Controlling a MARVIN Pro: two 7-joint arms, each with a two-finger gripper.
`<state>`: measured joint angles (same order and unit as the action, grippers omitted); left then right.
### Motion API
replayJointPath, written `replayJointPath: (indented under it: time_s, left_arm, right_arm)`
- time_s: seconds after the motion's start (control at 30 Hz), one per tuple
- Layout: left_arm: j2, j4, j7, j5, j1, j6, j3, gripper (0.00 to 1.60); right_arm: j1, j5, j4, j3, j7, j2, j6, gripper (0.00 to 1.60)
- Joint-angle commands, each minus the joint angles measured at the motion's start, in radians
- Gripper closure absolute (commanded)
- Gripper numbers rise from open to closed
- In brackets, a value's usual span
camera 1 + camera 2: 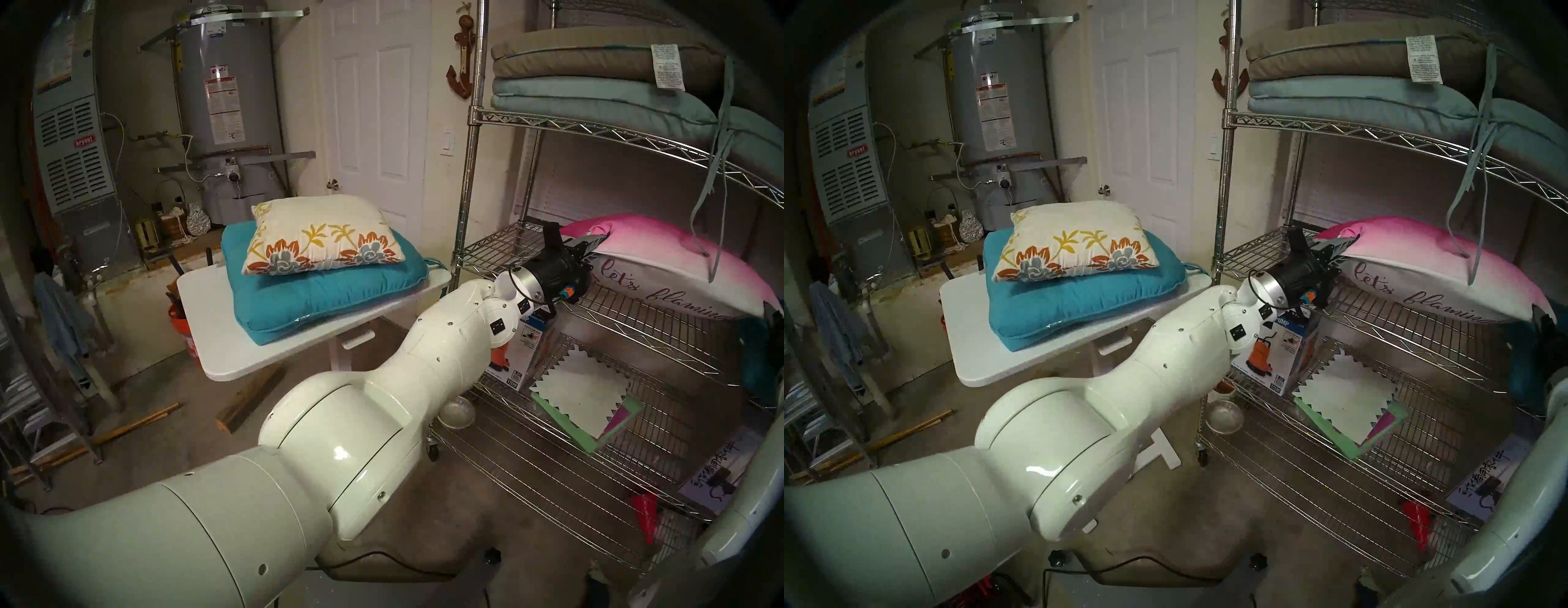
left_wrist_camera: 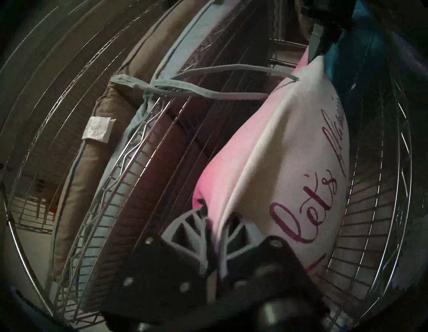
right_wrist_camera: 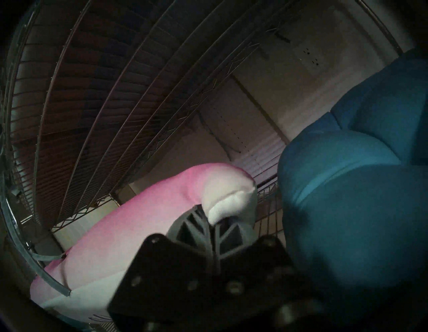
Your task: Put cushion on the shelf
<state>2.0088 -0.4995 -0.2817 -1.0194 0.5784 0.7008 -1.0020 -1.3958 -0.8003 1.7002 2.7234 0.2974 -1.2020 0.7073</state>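
While both grippers pinch corners of pink-to-white lettered pillow [image 1: 662, 263] over middle tier of chrome wire shelving rack [image 1: 471, 178]: left gripper [image 2: 214, 228] clamped on near-left corner, right gripper [image 3: 212, 223] clamped on opposite corner. Cream floral square cushion [image 1: 318, 237] sits on teal tufted cushion [image 1: 322, 288], white table [image 1: 220, 297]. Advice: lower pillow level, seat inside front edge, release together.

A glossy cream-white robot arm with a black, grey-fingered gripper.

The left arm [image 1: 382, 416] is built of bulbous, smooth shells dotted with small round screws, with two small black square markings near the wrist. A silver metal ring joins the wrist to a black gripper body carrying an orange-and-blue tag and a thin black cable loop. The left gripper [image 2: 214, 234] has pale grey, rib-latticed fingers [image 2: 185, 229] bolted to black plates.
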Motion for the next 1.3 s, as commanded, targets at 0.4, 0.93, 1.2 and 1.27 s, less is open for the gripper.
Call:
replayJointPath:
  time_s: [0.4,0.93,1.2,1.27]
  left_arm:
    - [-0.002,-0.069,0.008,0.015,-0.100,-0.060,0.119,1.60]
    - [-0.002,-0.110,0.033,0.016,-0.120,-0.092,0.233,1.60]
    - [-0.002,-0.122,0.046,0.015,-0.122,-0.104,0.269,1.60]
    - [-0.002,-0.125,0.048,0.015,-0.122,-0.106,0.278,1.60]
  right_arm:
    - [0.080,0.034,-0.144,0.049,-0.015,0.188,-0.031,1.60]
    - [0.109,0.055,-0.258,0.082,-0.010,0.276,-0.030,1.60]
    - [0.129,0.061,-0.303,0.095,-0.002,0.328,-0.029,1.60]
    - [0.134,0.063,-0.314,0.098,0.000,0.338,-0.029,1.60]
